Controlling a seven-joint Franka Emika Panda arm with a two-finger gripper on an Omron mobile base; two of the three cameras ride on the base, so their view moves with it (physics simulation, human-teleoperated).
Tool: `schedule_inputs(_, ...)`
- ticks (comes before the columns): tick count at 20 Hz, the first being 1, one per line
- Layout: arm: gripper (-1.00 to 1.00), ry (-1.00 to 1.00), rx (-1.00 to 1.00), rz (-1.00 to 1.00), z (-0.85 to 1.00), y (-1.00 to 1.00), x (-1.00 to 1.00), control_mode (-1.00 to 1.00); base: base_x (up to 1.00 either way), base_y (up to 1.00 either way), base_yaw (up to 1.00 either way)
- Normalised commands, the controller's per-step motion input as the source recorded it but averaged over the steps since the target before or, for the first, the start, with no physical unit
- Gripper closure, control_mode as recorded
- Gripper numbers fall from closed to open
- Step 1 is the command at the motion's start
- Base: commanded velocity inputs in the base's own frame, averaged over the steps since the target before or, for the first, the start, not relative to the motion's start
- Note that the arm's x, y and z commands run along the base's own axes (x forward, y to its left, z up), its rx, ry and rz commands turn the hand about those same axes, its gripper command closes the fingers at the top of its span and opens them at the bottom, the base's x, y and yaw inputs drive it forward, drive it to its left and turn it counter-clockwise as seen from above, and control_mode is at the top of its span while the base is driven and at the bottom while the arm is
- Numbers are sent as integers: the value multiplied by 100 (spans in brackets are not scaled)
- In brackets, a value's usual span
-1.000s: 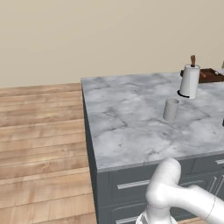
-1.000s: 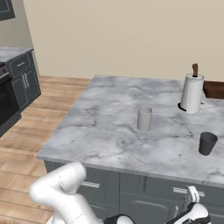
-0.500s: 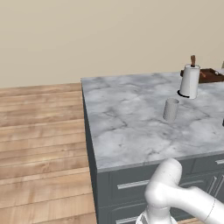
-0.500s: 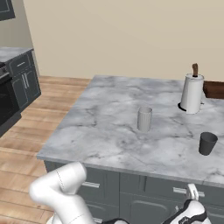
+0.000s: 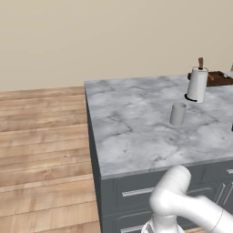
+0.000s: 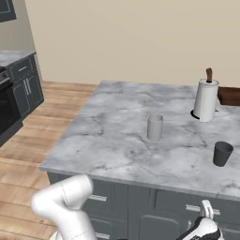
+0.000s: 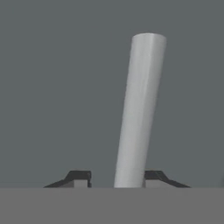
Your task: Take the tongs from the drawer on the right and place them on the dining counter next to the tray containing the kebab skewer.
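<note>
In the hand view a silver bar handle (image 7: pixel 138 109) stands between my gripper (image 7: pixel 117 177) fingertips, against a flat slate-grey drawer front (image 7: pixel 52 87). The right fingertip (image 7: pixel 154 176) is at the bar; a small gap shows beside the left one, so the gripper is open around the handle. From the right base view my white hand (image 6: pixel 205 228) sits low at the right-hand drawer (image 6: pixel 187 206) under the dining counter (image 6: pixel 117 136). The dark brown tray (image 5: pixel 220 78) lies at the counter's far right corner (image 6: pixel 230 96). The tongs are hidden.
On the marble top stand a white paper-towel roll (image 6: pixel 206 99) on a brown post, a grey cup (image 6: pixel 154 127) and a dark cup (image 6: pixel 222 153). Further grey drawers with silver bars (image 5: pixel 136 192) line the island front. Wood floor (image 5: pixel 41 136) lies to the left.
In the right base view my hand has crept slightly back toward the camera, the drawer handle coming with it. Nothing on the counter has moved.
</note>
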Motion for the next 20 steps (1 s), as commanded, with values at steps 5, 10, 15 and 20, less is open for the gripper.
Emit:
schedule_inputs(5, 100, 0, 0, 0, -32, -58, -92, -100, 0, 0, 0)
schedule_inputs(10, 100, 0, 0, 0, -39, -72, -100, -100, 0, 0, 0)
schedule_inputs(15, 100, 0, 0, 0, -23, -49, -78, -100, 0, 0, 0)
schedule_inputs(20, 100, 0, -1, 0, -30, -42, -73, -100, 0, 0, 0)
